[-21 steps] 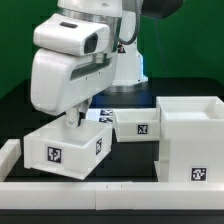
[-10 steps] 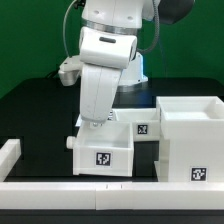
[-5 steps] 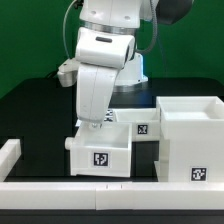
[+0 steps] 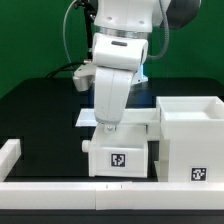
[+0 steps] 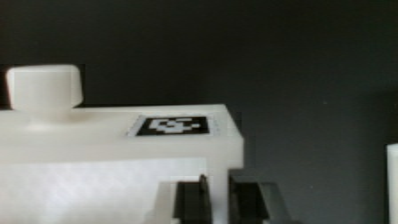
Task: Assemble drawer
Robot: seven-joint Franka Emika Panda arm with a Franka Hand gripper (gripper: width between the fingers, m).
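A small white open-top tray [image 4: 118, 160] of the drawer, with a square tag on its front and a round knob [image 4: 84, 146] on its side, sits just left of the big boxy housing [image 4: 190, 140] in the exterior view. My gripper [image 4: 108, 126] comes down from above and is shut on the tray's thin side wall. In the wrist view the two dark fingers [image 5: 191, 200] pinch that wall, with the tray's top [image 5: 107, 150], its tag and its knob [image 5: 45, 90] in front of my gripper [image 5: 219, 200]. A second tray [image 4: 148, 120] lies behind, mostly hidden by the arm.
Low white rails [image 4: 50, 187] edge the table at the front and at the exterior view's left [image 4: 10, 152]. The marker board [image 4: 88, 118] lies flat behind the arm. A white edge, probably the marker board or the second tray, shows beside the tray in the wrist view.
My gripper has carried the held tray toward the exterior view's right, from mid-table to close beside the housing. The grip stayed shut throughout.
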